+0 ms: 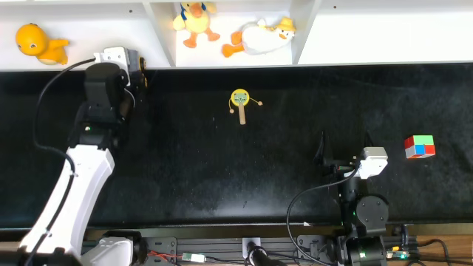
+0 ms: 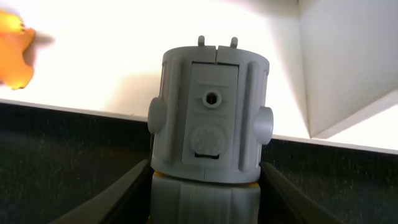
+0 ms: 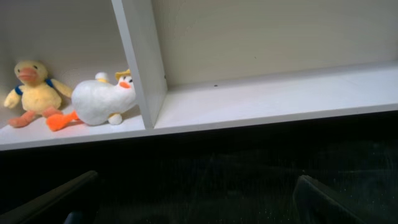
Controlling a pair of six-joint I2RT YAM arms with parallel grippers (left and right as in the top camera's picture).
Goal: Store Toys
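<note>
- My left arm (image 1: 77,174) has a long white link, with black, rounded joint housings stacked above it.
- A white left block (image 1: 118,55) caps its wrist, and a thin black left cable (image 1: 46,89) bows out beside the arm.
- My left gripper (image 1: 140,74) is black; its left fingers (image 2: 115,194) are dark, flat and slanted.
- My right arm (image 1: 362,210) is black and drum-shaped at the joints.
- It carries a white right block (image 1: 372,162), with a black right cable (image 1: 295,203) curving to the base.
- My right gripper (image 1: 344,151) has slim black right fingers (image 3: 53,196).
- A black rail (image 1: 222,247) with loose wires runs between the bases.
</note>
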